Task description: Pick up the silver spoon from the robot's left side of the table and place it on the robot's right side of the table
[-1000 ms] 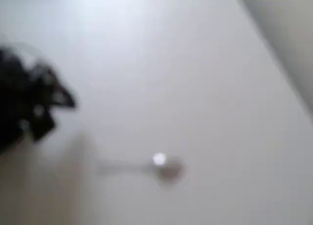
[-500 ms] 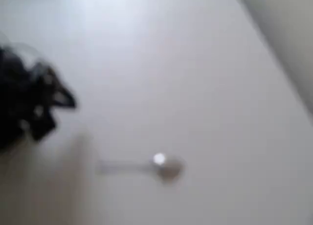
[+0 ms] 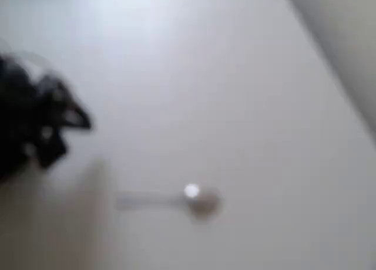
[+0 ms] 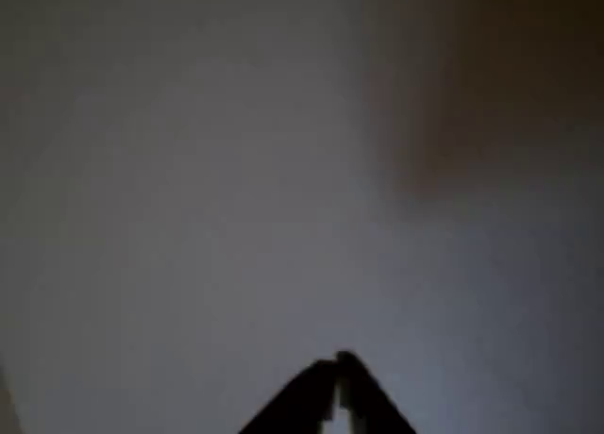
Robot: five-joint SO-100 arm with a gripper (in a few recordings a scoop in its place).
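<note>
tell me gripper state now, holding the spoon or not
gripper: closed, empty; silver spoon lies apart on the table.

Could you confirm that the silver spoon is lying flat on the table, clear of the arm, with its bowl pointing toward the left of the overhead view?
Not quite: in the overhead view the silver spoon does lie flat on the table, clear of the arm, but its bowl with the bright glint is at the right end and the thin handle runs off to the left.
</note>
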